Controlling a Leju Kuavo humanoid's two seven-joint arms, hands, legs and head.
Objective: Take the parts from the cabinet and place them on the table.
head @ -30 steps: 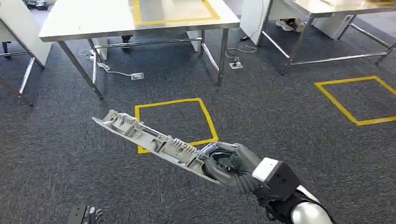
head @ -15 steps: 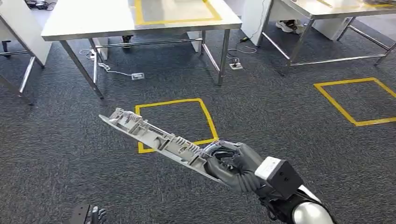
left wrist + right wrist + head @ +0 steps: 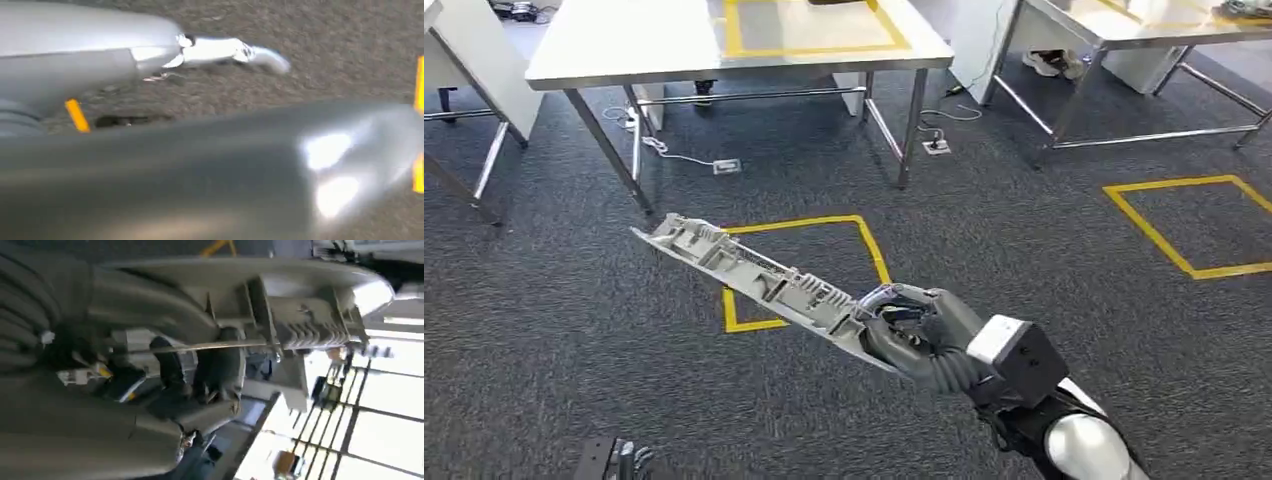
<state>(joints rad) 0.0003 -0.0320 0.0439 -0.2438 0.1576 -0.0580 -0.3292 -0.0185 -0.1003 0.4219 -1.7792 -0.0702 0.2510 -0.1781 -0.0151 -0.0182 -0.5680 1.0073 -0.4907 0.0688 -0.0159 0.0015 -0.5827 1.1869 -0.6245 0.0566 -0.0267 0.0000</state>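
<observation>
Right hand (image 3: 919, 340), lower centre of the head view, fingers wrapped tight round the near end of a long grey plastic part (image 3: 754, 285). Part held clear of the carpet (image 3: 1024, 240), jutting from the hand toward the upper left of the frame; long axis on a diagonal, free end up-left, gripped end down-right, ribbed inner face turned upward. In the right wrist view, same hand (image 3: 190, 375) clamped on the same part (image 3: 300, 315), thumb on one face, darker fingers on the other.

Table (image 3: 654, 45) at the top of the head view, beyond the yellow floor square (image 3: 799, 265), well apart from the part's free end. A yellow taped rectangle (image 3: 809, 25) marked on the tabletop, probably the drop spot. Judged step: carrying toward that table. Free end already aimed roughly tableward, so likely to arrive first; long axis probably needing to come level with the top before release. Risk: leading tip catching the table edge.

Left hand (image 3: 624, 462) low at the bottom left edge of the head view, well apart from the part; spread or closed, cannot tell.
</observation>
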